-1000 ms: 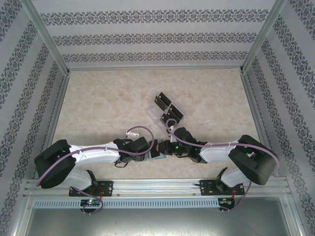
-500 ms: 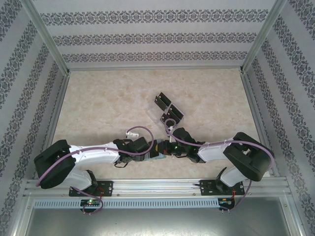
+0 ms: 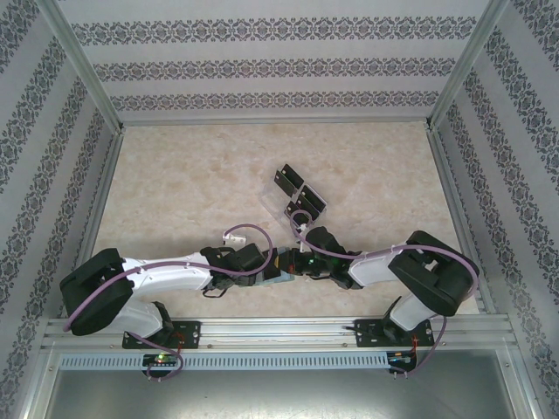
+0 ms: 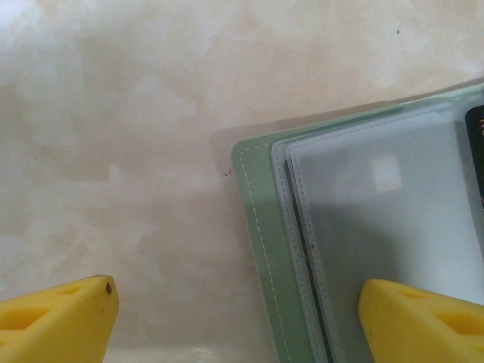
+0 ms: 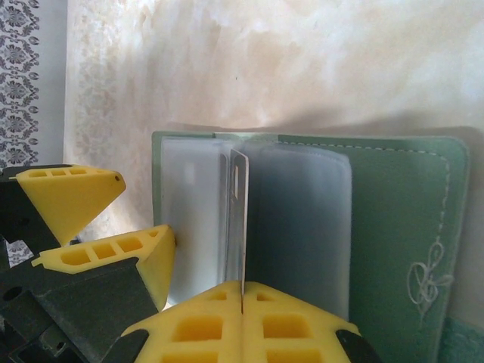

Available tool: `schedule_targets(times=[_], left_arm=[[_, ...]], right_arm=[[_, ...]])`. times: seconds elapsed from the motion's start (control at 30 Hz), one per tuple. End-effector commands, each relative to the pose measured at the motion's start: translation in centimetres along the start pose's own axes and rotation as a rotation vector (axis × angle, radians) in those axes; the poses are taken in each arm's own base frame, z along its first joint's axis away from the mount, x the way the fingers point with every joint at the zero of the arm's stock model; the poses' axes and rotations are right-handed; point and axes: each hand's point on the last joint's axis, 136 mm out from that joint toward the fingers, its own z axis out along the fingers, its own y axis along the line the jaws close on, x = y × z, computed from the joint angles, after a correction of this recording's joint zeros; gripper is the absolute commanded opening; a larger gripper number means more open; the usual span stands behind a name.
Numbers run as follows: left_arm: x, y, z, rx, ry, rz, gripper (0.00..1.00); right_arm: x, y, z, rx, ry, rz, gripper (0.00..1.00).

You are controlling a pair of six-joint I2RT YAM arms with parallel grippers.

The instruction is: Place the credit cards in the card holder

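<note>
The green card holder (image 5: 393, 219) lies open on the table, its clear sleeves (image 5: 302, 227) spread. My right gripper (image 5: 242, 287) is shut on a thin credit card (image 5: 239, 219) that stands edge-on between the sleeves. The left gripper (image 4: 238, 321) is open and straddles the card holder (image 4: 261, 249)'s edge. One of its fingers (image 4: 420, 321) sits over a clear sleeve, the other over bare table. A black corner of the credit card (image 4: 476, 144) shows at the right edge. From above, both grippers meet over the card holder (image 3: 281, 274). More credit cards (image 3: 288, 182) lie farther back.
A clear plastic tray (image 3: 301, 194) bearing the black cards sits just beyond the grippers, mid-table. The left gripper's yellow fingers (image 5: 72, 198) are close beside the right gripper. Patterned walls and metal rails enclose the marble-look table (image 3: 175, 183).
The right arm's elbow and upper link have swung leftward. Both grippers and the card holder stay nearly where they were.
</note>
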Motion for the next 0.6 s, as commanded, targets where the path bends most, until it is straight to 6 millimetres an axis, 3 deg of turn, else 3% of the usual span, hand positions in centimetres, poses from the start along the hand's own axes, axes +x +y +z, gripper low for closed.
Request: schedule_targets(times=[0.0, 0.57], left_arm=[[1.69, 1.99, 0.76, -0.065, 0.05, 0.011, 0.84], [1.89, 2.09, 0.75, -0.061, 0.054, 0.008, 0.84]], right_arm=[[0.45, 0.02, 0.42, -0.009, 0.018, 0.0, 0.0], [0.09, -0.55, 0.92, -0.018, -0.005, 0.054, 0.0]])
